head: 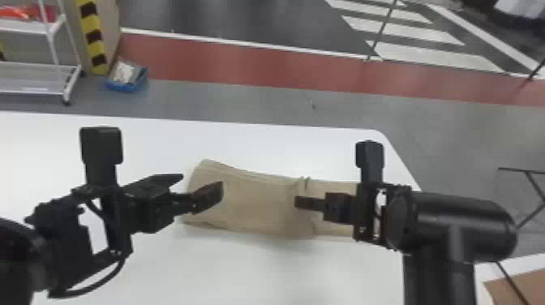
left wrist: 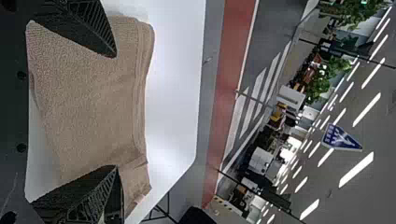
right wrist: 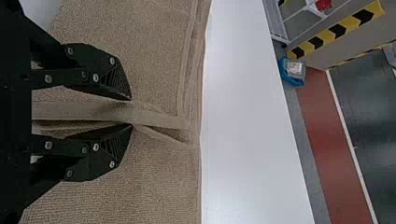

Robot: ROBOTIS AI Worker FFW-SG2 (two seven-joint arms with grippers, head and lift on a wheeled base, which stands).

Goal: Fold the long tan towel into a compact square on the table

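At the left, the left claw (head: 202, 182) hangs open over the towel's left end, its fingers wide apart. The towel (head: 255, 202) lies in the middle of the bench, its long axis running from left to right, roughly along the line between the two claws. Its left stretch is stacked in layers, whose edges show along the far side; at the right of that stack the cloth rises in a crease, then carries on lower beneath the right arm, which hides its right end in the head view. The right claw (right wrist: 131, 112) is at this crease, its fingers closed in on either side of a ridge of cloth; it seems to have a pinch of towel. So the right claw is the nearer one for the crease and the tail, the left for the stacked end. The next move probably turns on drawing that ridge along the long axis, and a shallow pinch could slip or drag the layers askew.

The bench (head: 243, 276) is white and smooth, with a rounded far right corner. Beyond it, from the left, stand a white rack (head: 52, 32), a striped post (head: 94, 36) and a blue bin (head: 127, 85); a red band (head: 243, 61) crosses the grey floor towards the right, with white stripes (head: 430, 56) past it.
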